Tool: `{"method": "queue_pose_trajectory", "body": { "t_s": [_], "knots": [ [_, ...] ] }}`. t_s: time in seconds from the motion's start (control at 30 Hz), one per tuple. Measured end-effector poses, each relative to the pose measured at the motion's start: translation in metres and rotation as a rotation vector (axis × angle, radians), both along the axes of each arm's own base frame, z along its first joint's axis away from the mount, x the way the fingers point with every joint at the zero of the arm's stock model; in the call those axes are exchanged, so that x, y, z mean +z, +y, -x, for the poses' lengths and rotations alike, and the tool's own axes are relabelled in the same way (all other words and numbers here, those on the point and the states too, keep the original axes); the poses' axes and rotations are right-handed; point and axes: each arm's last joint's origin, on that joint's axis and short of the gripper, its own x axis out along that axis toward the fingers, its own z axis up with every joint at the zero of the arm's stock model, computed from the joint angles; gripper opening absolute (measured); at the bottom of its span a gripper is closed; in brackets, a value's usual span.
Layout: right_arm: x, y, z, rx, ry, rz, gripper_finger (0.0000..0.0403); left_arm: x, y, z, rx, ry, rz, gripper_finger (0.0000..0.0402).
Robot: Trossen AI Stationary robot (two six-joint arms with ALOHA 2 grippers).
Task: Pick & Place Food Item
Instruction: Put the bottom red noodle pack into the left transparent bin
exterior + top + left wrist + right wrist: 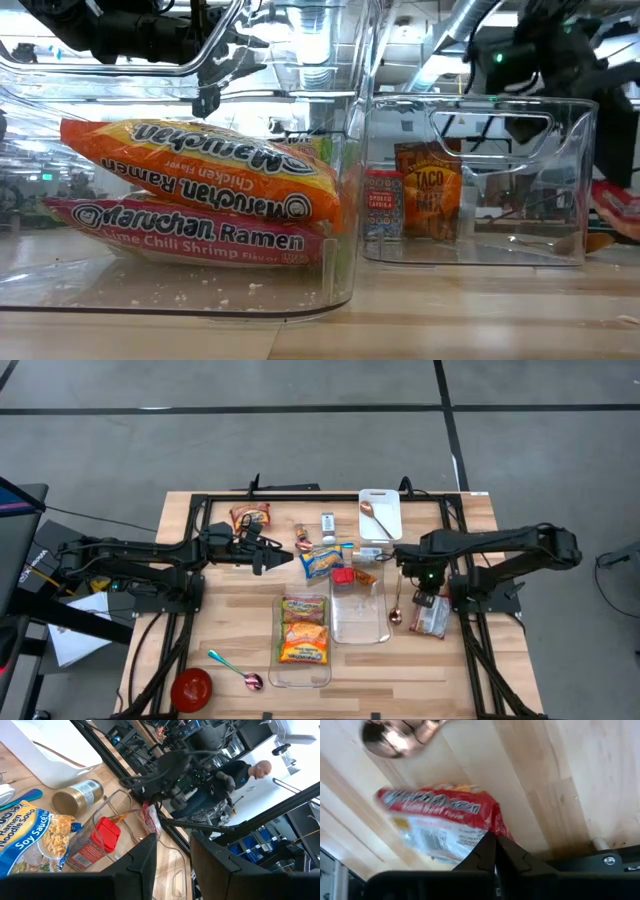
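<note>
Fingers pressed together, the right claw pinches the red snack packet near the bench's right edge. Lift straight up, keeping clear of the spoon.

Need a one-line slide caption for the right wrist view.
Right end effector shut, fingertips meeting at the edge of a red food packet on the wooden table, a spoon bowl beyond.
</note>
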Motion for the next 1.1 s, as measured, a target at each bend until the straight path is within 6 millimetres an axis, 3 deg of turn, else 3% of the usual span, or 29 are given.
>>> {"method": "queue_pose_trajectory", "body": {
  "t_s": [0.7,0.83,1.1],
  "knots": [
    [0.081,0.004,0.014,-0.192,-0.304,-0.006,0.0,0.005,-0.007,-0.002,-0.017,-0.055,-0.013,0.0112],
    [0.079,0.004,0.018,-0.198,-0.259,-0.008,0.0,0.005,-0.008,-0.002,0.002,-0.052,-0.018,0.0112],
    [0.054,0.001,0.007,-0.182,-0.093,0.027,0.0017,0.005,-0.007,-0.002,0.043,-0.044,-0.05,0.0127]
  ]
}}
